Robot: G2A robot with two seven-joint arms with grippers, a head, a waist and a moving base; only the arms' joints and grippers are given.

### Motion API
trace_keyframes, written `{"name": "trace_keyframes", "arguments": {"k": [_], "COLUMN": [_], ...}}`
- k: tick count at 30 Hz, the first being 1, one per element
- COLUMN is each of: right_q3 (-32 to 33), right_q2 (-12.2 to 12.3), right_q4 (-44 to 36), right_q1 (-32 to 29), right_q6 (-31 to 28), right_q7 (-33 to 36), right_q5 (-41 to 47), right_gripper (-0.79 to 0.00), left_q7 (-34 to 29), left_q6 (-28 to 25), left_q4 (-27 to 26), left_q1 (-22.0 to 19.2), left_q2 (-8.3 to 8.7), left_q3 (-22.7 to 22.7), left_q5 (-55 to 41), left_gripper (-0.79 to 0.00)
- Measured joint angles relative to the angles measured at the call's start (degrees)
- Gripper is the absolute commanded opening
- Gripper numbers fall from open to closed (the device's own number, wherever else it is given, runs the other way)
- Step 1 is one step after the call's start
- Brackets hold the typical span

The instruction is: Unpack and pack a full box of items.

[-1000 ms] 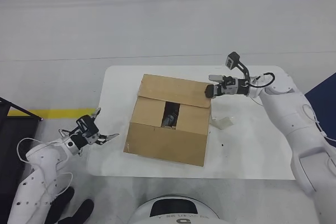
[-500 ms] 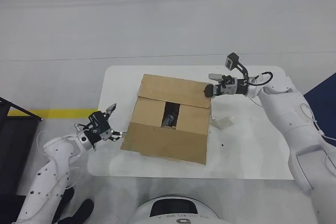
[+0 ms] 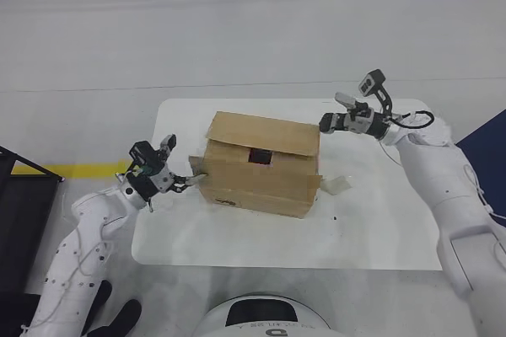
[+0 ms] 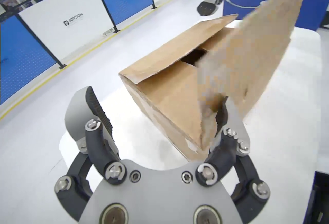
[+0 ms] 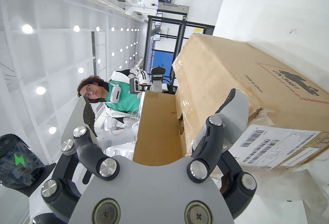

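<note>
- A brown cardboard box (image 3: 257, 173) sits on the white table (image 3: 379, 236); I cannot tell what is inside.
- Left end effector (image 3: 179, 162): apart, touching a flap (image 4: 246, 55).
- Right end effector (image 3: 333, 116): apart, beside the box.

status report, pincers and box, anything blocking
Left pincer open at side flap of box. Right pincer open by far corner. Top flaps partly shut. White item beside it.

box opening (image 3: 259, 155): dark slot in top of box (image 3: 257, 181), contents too dark to tell
raised flap (image 4: 246, 55): blurred, edges smeared, left wrist view
left gripper (image 4: 156, 101): one fingertip lost behind that flap
white object (image 3: 337, 183): by box corner, partly behind it, can't identify
box label (image 5: 277, 148): one end covered by a finger of right gripper (image 5: 160, 100), print too small
</note>
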Motion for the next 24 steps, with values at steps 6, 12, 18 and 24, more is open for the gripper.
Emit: {"name": "trace_keyframes", "arguments": {"k": [6,12,18,24], "right_q3": [2.6,3.7,4.6,5.3], "right_q2": [0.9,1.4,1.7,2.0], "right_q4": [-2.3,-4.6,-6.8,-9.0], "right_q1": [-2.4,-3.9,-4.9,-6.2], "right_q6": [-0.3,0.8,2.0,2.9], "right_q7": [1.3,0.6,0.5,-0.4], "right_q5": [0.5,-1.0,-2.6,-4.2], "right_gripper": [0.0,0.0,0.0,0.0], "left_q7": [-4.2,-6.6,-4.9,-3.0], "left_q6": [4.7,7.7,10.0,11.0], "left_q4": [0.6,3.5,8.5,13.0], "left_q1": [-2.3,-6.3,-11.1,-12.8], "left_q2": [-0.41,-0.7,-1.24,-1.75], "left_q3": [0.8,1.2,4.0,7.3], "left_q5": [-3.7,-5.8,-4.5,-2.6], "left_gripper": [0.0,0.0,0.0,0.0]}}
